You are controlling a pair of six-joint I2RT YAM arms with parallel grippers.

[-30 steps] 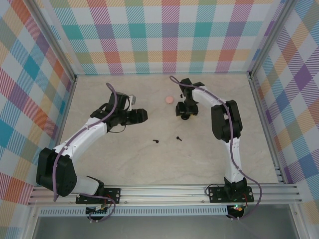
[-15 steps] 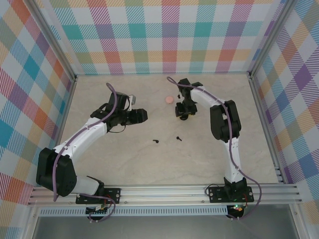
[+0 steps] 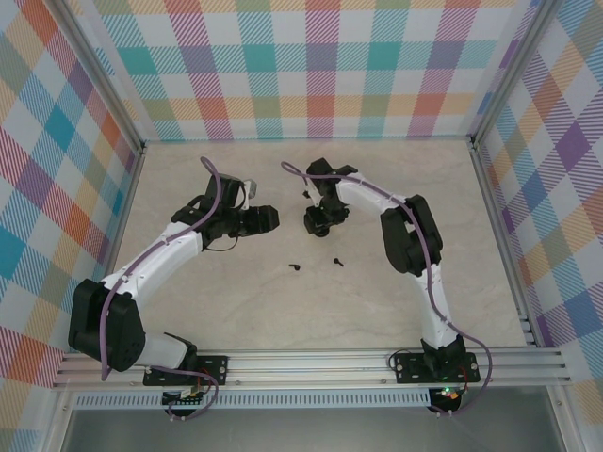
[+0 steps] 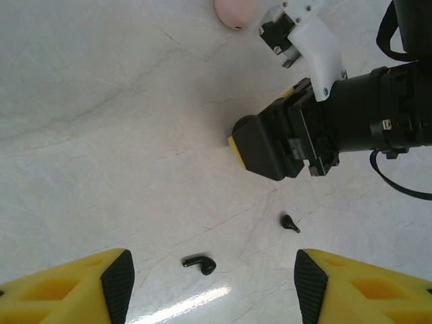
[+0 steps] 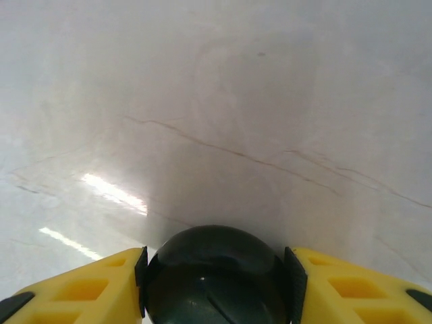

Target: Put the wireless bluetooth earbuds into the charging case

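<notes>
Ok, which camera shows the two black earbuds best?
Left wrist: the earbuds lie large and sharp on the table, stems clear. Top external gives just two tiny dark specks.

The table (image 5: 270, 101) looked like smooth pale stone with thin veins and a soft sheen, with bright streaks of reflected light ahead of the right gripper (image 5: 214, 266). Between its yellow plastic fingers (image 5: 81, 290), the round black case (image 5: 216, 283) was glossy hard plastic. The black earbuds (image 4: 200, 263) just ahead of the left gripper (image 4: 212, 287) shone likewise. Farther ahead, the pink case (image 4: 235, 12) looked smooth and matt
</notes>
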